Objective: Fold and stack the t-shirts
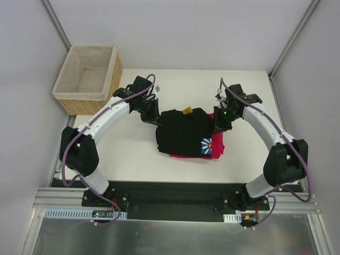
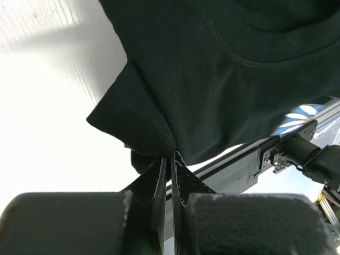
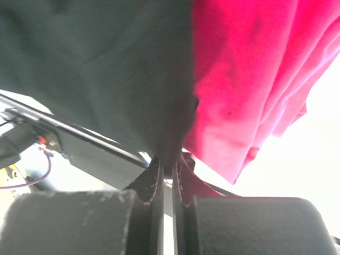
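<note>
Two t-shirts are one above the other near the middle of the white tabletop (image 1: pixel 130 164). The black t-shirt (image 1: pixel 183 130) is folded into a rough square and held up in the air. The pinkish-red t-shirt (image 1: pixel 219 144) lies under it, showing only along the right and near edges. A small yellow tag (image 1: pixel 186 110) sits at the far edge of the black t-shirt; whatever is printed on it is too small to read. At the black t-shirt's near right corner a blue square print with a white daisy (image 1: pixel 206 146) faces up, and it carries no lettering that can be made out. At the far left corner of the tabletop stands a woven wicker basket (image 1: pixel 87 103), well apart from the shirts, and only its pale cloth lining shows inside. The left tool (image 1: pixel 150 116) is at the far left corner of the black t-shirt. Its wrist camera shows the fingers pressed together, pinching a bunched fold of the black cloth at its hem. The right tool (image 1: pixel 219 125) is at the far right side of the black t-shirt. Its wrist camera shows the fingers drawn together on the edge of the black cloth, with the pinkish-red cloth lying on the table below, to the right of the black.
</note>
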Controlling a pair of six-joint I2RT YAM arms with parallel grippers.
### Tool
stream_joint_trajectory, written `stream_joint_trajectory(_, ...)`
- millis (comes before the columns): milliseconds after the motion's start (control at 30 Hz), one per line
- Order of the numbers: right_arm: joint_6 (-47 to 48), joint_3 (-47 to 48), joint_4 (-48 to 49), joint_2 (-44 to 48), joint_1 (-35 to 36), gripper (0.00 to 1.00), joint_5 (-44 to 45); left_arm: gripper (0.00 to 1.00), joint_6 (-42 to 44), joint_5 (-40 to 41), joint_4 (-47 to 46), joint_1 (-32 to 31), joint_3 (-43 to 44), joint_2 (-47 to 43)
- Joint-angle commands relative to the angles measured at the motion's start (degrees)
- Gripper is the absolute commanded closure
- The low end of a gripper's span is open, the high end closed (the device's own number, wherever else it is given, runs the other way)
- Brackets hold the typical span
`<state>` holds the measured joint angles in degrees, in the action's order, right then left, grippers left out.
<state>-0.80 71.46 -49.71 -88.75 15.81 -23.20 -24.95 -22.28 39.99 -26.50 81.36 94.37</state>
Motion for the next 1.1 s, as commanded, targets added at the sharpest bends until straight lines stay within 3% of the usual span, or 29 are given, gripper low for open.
stream_joint_trajectory(0,0.4,9.8,-4.7,4.6,-0.6,0.99,0.6,1.0,1.1,-0.2,1.1,0.7,3.3,0.0)
stream_joint_trajectory(267,0.5,16.8,-10.0,3.2,-2.3,0.99,1.8,1.0,1.1,-0.2,1.1,0.7,4.1,0.5)
stream_joint_trajectory(633,3.6,6.7,-11.8,4.1,-4.8,0.99,5.8,1.0,1.2,0.9,1.1,1.5,1.8,-1.3)
stream_joint_trajectory(833,6.8,-1.4,-7.4,2.0,-8.9,0.99,7.8,1.0,1.1,-1.3,1.2,1.5,1.6,-0.2)
stream_joint_trajectory(1067,9.7,-1.3,-5.7,-0.5,-11.3,0.99,9.4,1.0,1.4,-2.1,1.2,1.5,0.0,-0.3)
